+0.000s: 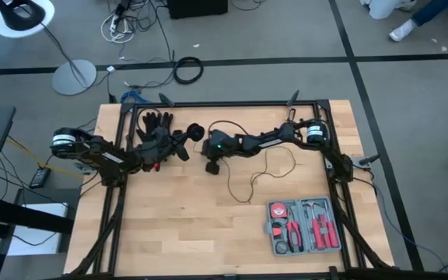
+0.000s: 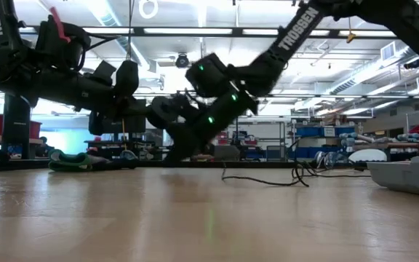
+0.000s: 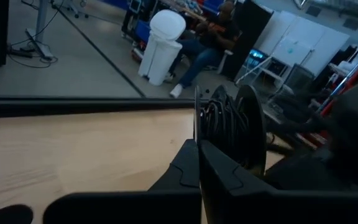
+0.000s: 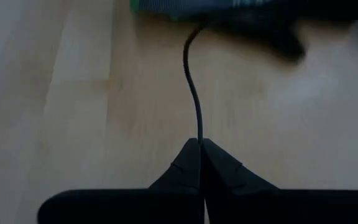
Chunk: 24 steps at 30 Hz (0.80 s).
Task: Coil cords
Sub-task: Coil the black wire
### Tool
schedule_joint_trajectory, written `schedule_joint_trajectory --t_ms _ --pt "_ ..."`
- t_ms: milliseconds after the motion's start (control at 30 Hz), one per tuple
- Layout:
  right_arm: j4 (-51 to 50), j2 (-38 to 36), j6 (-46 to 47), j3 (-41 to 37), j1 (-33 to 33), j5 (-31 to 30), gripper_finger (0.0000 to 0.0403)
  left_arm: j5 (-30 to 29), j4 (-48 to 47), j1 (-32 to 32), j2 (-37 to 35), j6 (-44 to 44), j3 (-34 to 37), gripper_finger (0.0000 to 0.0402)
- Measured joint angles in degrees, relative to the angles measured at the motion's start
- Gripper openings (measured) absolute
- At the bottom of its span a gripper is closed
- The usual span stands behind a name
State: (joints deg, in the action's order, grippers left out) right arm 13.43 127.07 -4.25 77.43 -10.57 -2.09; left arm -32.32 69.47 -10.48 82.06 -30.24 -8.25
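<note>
High view: two dark arms meet over the far half of a wooden table [image 1: 169, 233]. The left gripper [image 1: 183, 141] is closed on a small round black disc [image 1: 195, 131], held clear of the table; in the left wrist view the disc [image 3: 248, 127] stands on edge between the fingers [image 3: 219, 165], with turns of thin black wire [image 3: 219, 121] wound beside it. The right gripper [image 1: 211, 166] points down at the table just beside the left one. In the right wrist view its fingers [image 4: 222, 168] are pressed together on the wire [image 4: 194, 93], which runs straight out from the fingertips. The loose wire [image 1: 263, 167] lies in open loops on the table toward the right arm. A glove [image 1: 155, 121] lies near the far edge, behind the left gripper. A grey tool case [image 1: 303, 226] sits at the near right.
</note>
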Motion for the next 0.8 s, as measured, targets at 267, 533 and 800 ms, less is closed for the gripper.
schedule_joint_trajectory --t_ms 267,533,800 --pt "-6.47 0.28 -4.60 8.33 -0.04 1.64 0.0001 -0.03 -4.28 0.00 0.00 0.04 0.10 0.0000" --pt "-14.03 0.30 -4.97 12.71 0.01 1.88 0.0000 -1.10 -10.53 0.00 0.00 0.15 0.09 0.0000" --pt "-19.09 0.02 -5.03 15.95 0.05 4.53 0.0000 -3.82 -14.72 0.00 0.00 0.20 0.08 0.0000"
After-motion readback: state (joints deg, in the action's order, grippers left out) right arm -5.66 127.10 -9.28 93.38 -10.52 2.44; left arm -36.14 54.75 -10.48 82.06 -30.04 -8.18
